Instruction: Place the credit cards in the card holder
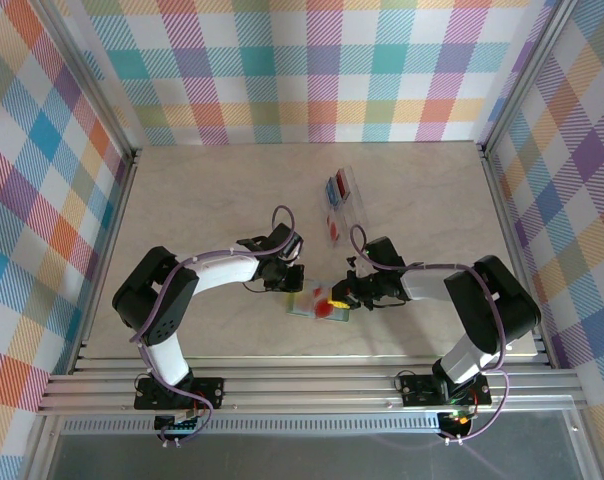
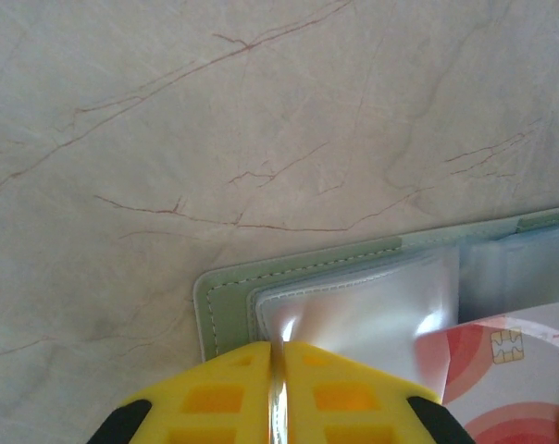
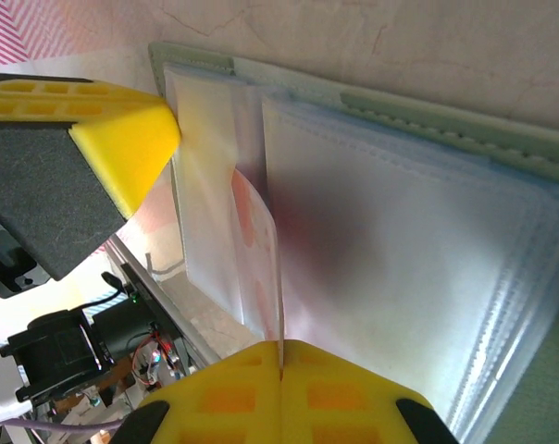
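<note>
The sage-green card holder (image 1: 304, 308) lies open on the table between both arms, its green edge (image 2: 226, 301) and clear inner pockets (image 3: 400, 277) showing. My left gripper (image 2: 278, 350) is shut on a clear pocket sleeve (image 2: 354, 310) at the holder's corner. My right gripper (image 3: 281, 347) is shut on the pale credit card (image 3: 261, 231) with orange-red marks. The card stands edge-on among the pockets, and its chip face (image 2: 515, 365) lies just right of the left fingers. A red card (image 1: 334, 229) and a blue card (image 1: 331, 190) sit in the clear rack.
The clear plastic rack (image 1: 354, 205) stands just beyond the right gripper (image 1: 344, 297). The left gripper's yellow fingertip (image 3: 122, 139) is close beside the held card. Checked walls ring the table, and an aluminium rail (image 1: 312, 380) runs along the near edge.
</note>
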Controlling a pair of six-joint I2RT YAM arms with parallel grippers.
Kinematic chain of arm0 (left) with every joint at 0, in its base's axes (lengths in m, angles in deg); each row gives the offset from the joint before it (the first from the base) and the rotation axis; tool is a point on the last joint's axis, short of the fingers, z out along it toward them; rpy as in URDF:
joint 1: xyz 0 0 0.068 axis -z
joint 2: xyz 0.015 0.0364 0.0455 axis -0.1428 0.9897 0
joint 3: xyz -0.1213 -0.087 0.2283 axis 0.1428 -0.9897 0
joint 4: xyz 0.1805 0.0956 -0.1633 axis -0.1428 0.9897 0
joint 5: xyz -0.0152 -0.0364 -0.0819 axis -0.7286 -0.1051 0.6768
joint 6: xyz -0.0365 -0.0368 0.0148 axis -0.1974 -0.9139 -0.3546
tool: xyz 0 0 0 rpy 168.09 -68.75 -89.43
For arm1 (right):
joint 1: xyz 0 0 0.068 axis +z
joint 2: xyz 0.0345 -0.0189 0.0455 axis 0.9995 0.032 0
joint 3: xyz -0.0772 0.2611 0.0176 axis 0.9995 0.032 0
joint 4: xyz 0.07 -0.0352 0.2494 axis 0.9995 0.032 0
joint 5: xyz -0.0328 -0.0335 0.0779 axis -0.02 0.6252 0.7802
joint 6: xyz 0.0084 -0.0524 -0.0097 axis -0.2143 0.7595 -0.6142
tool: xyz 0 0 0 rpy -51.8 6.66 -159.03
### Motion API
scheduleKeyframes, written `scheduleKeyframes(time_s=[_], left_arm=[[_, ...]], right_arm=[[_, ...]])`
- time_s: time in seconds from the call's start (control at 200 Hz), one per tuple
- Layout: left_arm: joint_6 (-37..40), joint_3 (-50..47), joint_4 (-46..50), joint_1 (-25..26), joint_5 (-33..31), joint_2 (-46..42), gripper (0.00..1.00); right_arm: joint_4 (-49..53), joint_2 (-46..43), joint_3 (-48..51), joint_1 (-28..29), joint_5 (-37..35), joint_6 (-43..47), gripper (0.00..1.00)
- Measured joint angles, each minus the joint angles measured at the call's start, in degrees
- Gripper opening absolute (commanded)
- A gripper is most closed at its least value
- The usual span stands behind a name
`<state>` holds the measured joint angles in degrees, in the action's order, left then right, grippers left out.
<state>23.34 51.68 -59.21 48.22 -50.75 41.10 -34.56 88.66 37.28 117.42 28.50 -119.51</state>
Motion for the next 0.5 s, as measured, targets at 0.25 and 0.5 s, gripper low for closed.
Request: scheduleKeyframes(time_s=[0.25, 0.5], left_arm=[[-0.79, -0.13, -0.2, 0.0, 0.13, 0.0, 0.11], [-1.01, -0.33, -0.48, 0.0, 0.15, -0.11, 0.11]], right_arm=[[-2.86, 1.09, -1.07, 0.81, -2.82, -1.27, 0.0], [-4.98, 2.1, -1.73, 3.19, -5.77, -2.05, 0.0]])
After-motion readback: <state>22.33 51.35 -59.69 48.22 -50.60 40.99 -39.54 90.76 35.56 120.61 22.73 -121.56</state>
